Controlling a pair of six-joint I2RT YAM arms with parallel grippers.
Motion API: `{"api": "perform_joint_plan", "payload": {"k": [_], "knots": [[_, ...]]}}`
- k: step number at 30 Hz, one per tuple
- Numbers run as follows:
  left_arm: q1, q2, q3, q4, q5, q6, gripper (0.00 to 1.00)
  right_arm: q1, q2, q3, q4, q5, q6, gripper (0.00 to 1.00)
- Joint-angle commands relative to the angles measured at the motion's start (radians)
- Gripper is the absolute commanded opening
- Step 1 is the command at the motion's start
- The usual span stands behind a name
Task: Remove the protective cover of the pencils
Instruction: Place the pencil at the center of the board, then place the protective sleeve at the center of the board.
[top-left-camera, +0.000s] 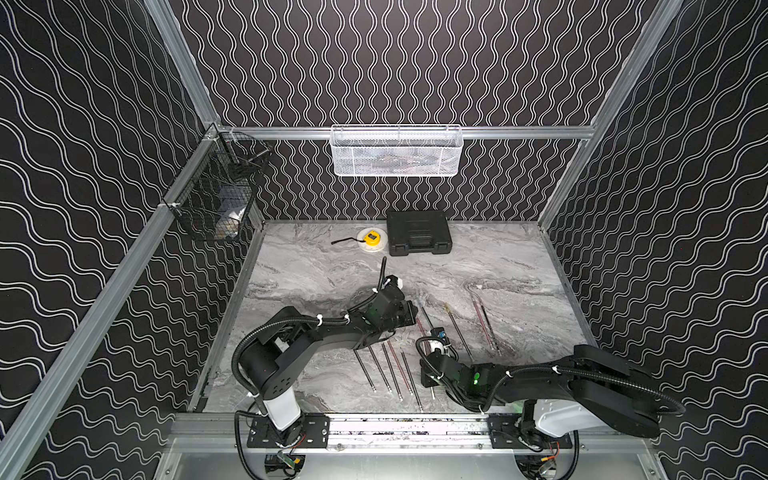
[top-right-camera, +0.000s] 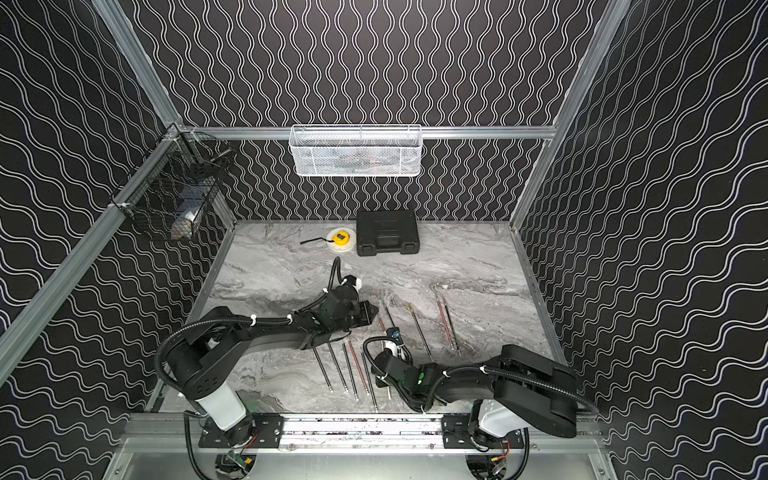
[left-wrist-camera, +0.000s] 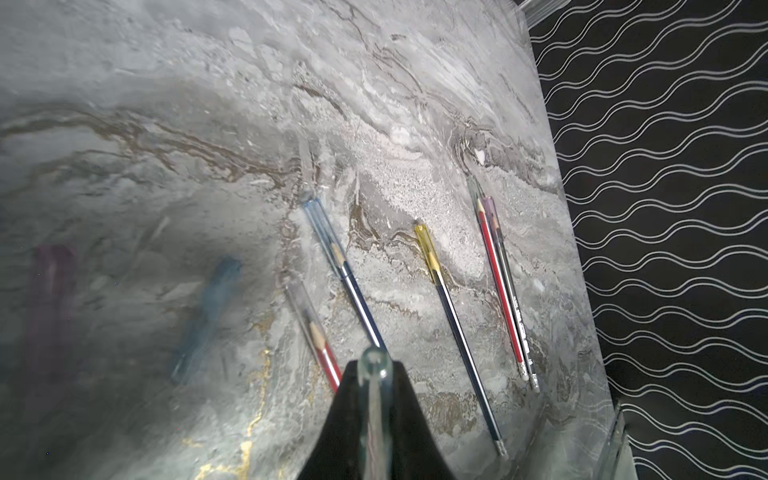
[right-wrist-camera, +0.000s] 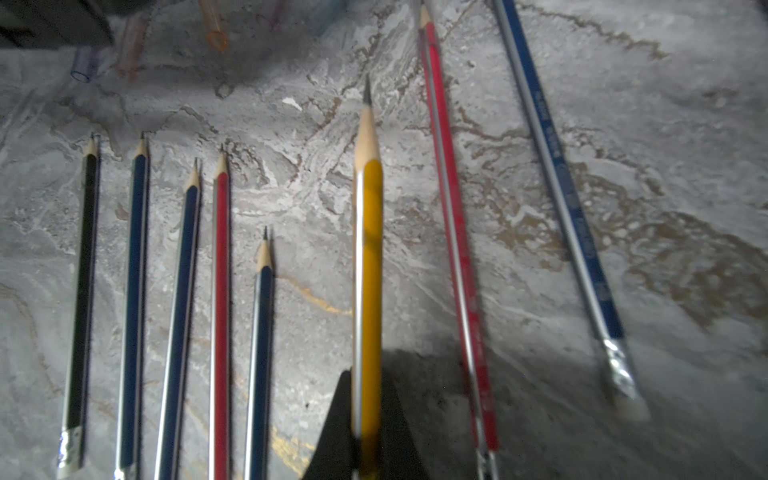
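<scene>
My left gripper (left-wrist-camera: 374, 376) is shut on a clear protective cover (left-wrist-camera: 375, 360) that pokes out past its fingertips. It hovers mid-table in both top views (top-left-camera: 411, 311) (top-right-camera: 372, 309). My right gripper (right-wrist-camera: 368, 384) is shut on a yellow pencil (right-wrist-camera: 369, 249) whose sharpened tip is bare. Several bare pencils (right-wrist-camera: 180, 291) lie in a row beside it (top-left-camera: 390, 372). In the left wrist view, other pencils wear a blue cover (left-wrist-camera: 322, 232), a yellow cover (left-wrist-camera: 428, 253) and a clear cover (left-wrist-camera: 305, 307). Two capped pencils (left-wrist-camera: 500, 286) lie together near the table edge.
Loose covers lie on the table: a blurred blue one (left-wrist-camera: 208, 307), a purple one (left-wrist-camera: 50, 299) and an orange one (right-wrist-camera: 214, 29). At the back stand a black case (top-left-camera: 419, 232) and a tape measure (top-left-camera: 371, 239). A white basket (top-left-camera: 396, 150) and a black wire basket (top-left-camera: 216, 195) hang on the walls.
</scene>
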Motion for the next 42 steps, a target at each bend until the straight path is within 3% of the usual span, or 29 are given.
{"api": "perform_joint_plan", "payload": {"k": [1, 3, 13, 23, 42], "knots": [[0.0, 0.023, 0.006, 0.025, -0.031, 0.016, 0.01, -0.006, 0.038, -0.001, -0.019, -0.055, 0.0, 0.0], [0.0, 0.031, 0.014, 0.016, -0.031, 0.022, 0.01, -0.009, 0.044, 0.002, -0.019, -0.052, 0.002, 0.02], [0.0, 0.042, 0.032, -0.056, -0.109, 0.055, 0.01, -0.016, -0.023, -0.011, -0.058, -0.018, 0.011, 0.41], [0.0, 0.081, 0.047, -0.065, -0.126, 0.065, 0.0, -0.016, 0.029, 0.017, -0.051, -0.028, 0.009, 0.4], [0.003, 0.175, 0.148, -0.192, -0.193, 0.1, 0.02, -0.016, -0.131, -0.03, -0.082, 0.015, 0.023, 0.41]]}}
